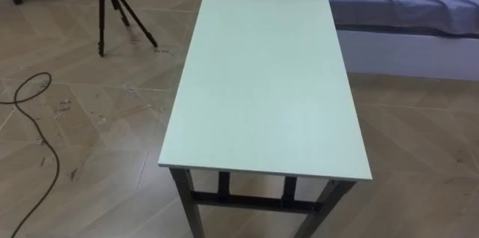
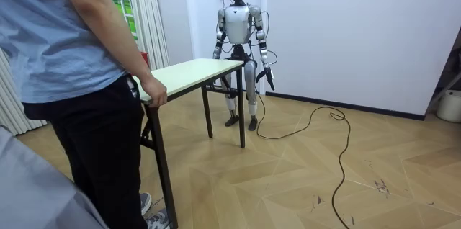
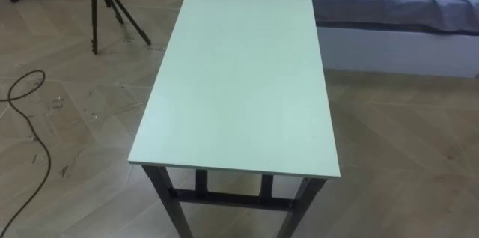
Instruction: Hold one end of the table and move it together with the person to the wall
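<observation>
The long table, with its smooth pale-green laminate top and dark square metal legs, is being gripped at the far end by a person's hand. The near end is being left unheld. The robot's left hand and right hand are being hung low; the left is fully opened, but how far the right is opened cannot be told. If the table is lifted from one end only, the slick top could be tilted or the legs dragged across the wood floor.
</observation>
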### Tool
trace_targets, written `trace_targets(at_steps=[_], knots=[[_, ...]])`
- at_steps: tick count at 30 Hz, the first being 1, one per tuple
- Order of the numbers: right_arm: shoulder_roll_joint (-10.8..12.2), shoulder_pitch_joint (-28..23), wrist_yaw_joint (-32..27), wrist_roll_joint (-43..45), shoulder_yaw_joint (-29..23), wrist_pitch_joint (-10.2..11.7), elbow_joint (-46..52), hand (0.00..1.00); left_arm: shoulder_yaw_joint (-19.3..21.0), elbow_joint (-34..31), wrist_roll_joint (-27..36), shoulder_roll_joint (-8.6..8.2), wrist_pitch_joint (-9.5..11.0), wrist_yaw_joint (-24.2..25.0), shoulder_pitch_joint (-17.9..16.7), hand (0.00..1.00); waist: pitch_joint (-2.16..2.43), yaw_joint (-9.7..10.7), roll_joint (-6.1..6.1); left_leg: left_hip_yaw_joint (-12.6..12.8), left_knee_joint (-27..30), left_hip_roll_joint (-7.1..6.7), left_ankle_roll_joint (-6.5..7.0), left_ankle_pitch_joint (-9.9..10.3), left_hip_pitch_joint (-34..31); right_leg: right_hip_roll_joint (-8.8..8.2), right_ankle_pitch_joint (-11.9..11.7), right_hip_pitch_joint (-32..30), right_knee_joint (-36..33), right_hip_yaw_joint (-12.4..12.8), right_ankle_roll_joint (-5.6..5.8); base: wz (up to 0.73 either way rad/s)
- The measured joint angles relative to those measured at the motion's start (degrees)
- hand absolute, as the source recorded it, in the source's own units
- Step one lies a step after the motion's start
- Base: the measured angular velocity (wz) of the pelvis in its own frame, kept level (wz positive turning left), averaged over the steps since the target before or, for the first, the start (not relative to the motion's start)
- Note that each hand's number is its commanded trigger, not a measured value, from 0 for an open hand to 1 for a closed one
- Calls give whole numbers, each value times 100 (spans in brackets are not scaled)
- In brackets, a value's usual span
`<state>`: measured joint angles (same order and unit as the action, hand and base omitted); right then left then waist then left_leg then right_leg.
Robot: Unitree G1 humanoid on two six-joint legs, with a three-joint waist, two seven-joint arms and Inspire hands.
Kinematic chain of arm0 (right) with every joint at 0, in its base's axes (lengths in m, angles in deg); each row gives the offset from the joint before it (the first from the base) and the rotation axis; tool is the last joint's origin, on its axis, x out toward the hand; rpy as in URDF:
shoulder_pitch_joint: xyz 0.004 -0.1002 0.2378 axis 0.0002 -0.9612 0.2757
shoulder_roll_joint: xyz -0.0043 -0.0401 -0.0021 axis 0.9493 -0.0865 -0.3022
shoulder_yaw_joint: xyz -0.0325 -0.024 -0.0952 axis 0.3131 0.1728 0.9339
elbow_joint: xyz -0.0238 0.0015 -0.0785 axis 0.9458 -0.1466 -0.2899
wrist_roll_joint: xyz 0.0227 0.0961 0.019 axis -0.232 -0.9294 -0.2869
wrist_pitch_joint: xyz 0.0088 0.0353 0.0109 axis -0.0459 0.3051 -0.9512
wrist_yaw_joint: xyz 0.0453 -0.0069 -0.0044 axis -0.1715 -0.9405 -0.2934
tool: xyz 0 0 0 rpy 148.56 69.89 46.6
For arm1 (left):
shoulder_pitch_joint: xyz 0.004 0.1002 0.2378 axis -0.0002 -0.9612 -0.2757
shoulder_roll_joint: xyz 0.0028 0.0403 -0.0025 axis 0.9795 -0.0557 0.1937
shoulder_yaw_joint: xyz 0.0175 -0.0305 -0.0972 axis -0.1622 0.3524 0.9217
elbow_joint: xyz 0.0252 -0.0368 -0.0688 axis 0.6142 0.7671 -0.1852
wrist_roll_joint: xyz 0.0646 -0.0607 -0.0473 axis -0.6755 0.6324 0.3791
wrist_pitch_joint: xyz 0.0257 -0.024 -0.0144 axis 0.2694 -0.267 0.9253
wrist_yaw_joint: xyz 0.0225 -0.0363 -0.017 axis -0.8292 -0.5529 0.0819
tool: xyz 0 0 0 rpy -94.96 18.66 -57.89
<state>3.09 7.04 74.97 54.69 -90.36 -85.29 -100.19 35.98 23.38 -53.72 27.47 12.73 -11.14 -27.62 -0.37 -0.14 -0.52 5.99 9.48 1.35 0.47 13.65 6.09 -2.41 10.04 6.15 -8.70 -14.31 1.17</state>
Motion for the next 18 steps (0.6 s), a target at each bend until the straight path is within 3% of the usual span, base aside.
trace_targets(at_steps=[8,18], knots=[[11,-1,53,-63,-17,-92,-15,0,-26,-1,91,0,-11,33,-7,0,-3,3,-4,1,-14,0,0,0,51,-1,0,42,1,-4,0,0],[22,66,161,-223,-86,-165,-120,0,-6,8,570,8,-93,524,26,0,4,25,-17,8,0,4,-1,2,24,2,0,15,-5,3,0,0]])
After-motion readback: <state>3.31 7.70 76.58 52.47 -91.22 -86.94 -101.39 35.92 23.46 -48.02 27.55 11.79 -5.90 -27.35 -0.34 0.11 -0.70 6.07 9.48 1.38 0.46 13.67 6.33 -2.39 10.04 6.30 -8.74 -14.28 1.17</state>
